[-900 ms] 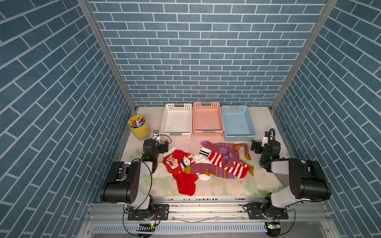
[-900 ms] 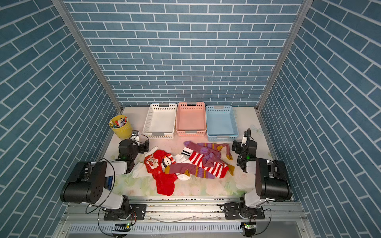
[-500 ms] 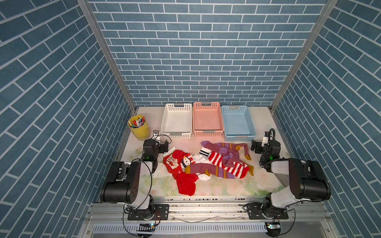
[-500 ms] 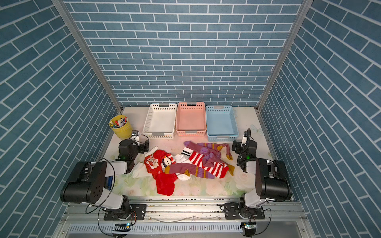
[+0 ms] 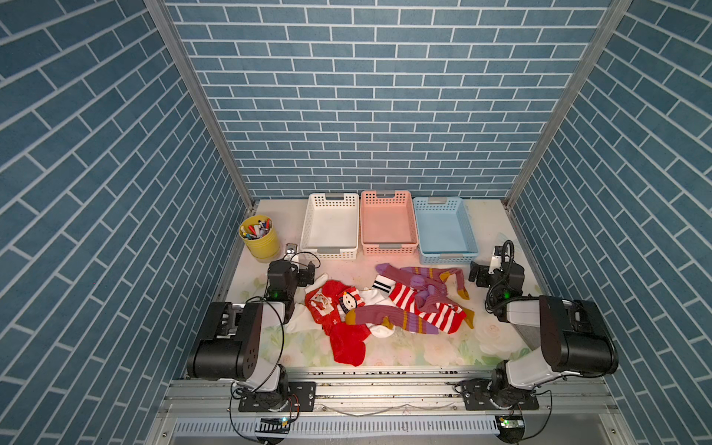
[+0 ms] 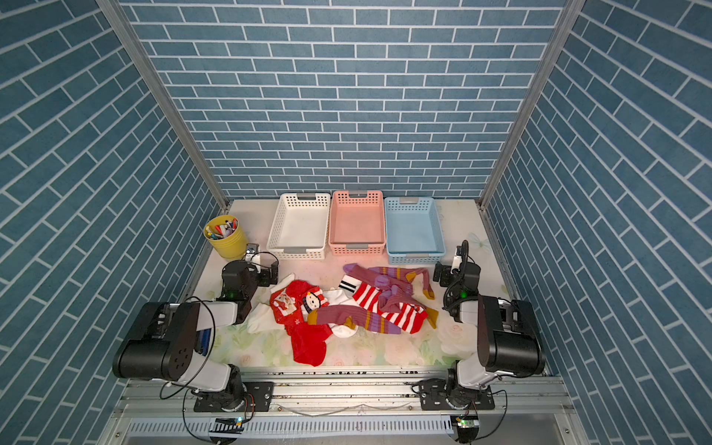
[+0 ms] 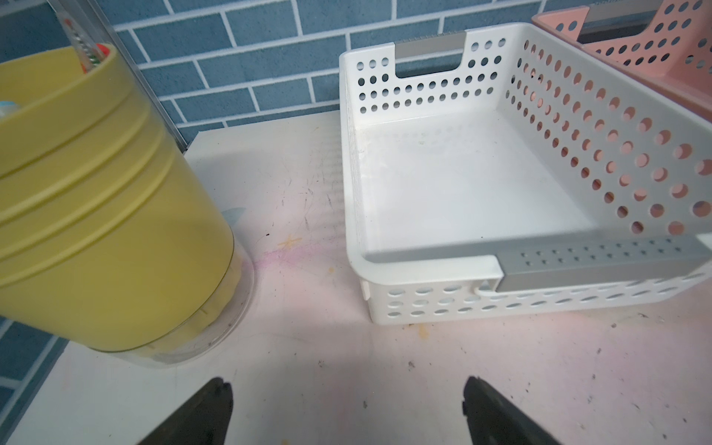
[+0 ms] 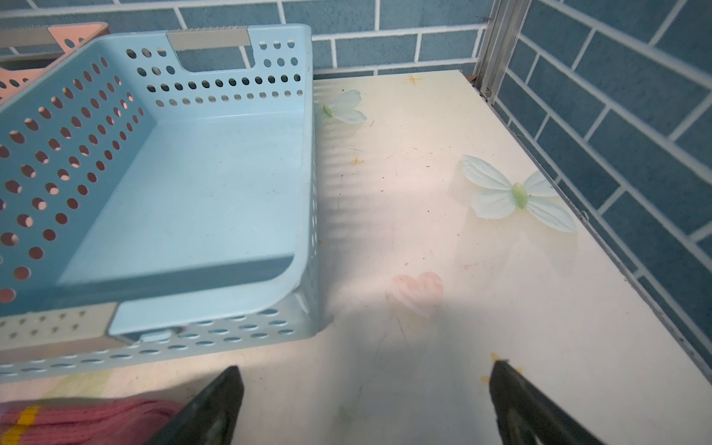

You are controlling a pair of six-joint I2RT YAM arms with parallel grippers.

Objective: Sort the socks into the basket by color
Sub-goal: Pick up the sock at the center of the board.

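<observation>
Blue brick-patterned walls (image 5: 366, 96) close the cell in on three sides, with grey metal posts in the back corners. The table (image 5: 427, 348) has a pale glossy top printed with roses, butterflies and a pink heart. It is scuffed and stained pink near the back.

The left arm (image 5: 231, 335) and right arm (image 5: 570, 335) rise from a rail (image 5: 385, 389) along the front edge. At the back stand a white basket (image 5: 333, 199), a pink basket (image 5: 387, 197) and a blue basket (image 5: 466, 227), side by side.

The socks (image 5: 385, 308) lie heaped mid-table, between the arms and in front of the baskets:
- a red snowman sock (image 5: 335, 308)
- a purple sock (image 5: 385, 316)
- a striped sock (image 5: 408, 304)
- a white sock (image 5: 381, 286) with black bands

A yellow cup (image 5: 262, 242) of pens stands left of the white basket.

The left gripper (image 7: 346, 389) has its fingers spread wide over bare table, between the cup and the white basket. The right gripper (image 8: 366, 373) is spread the same way, by the blue basket's near corner.
</observation>
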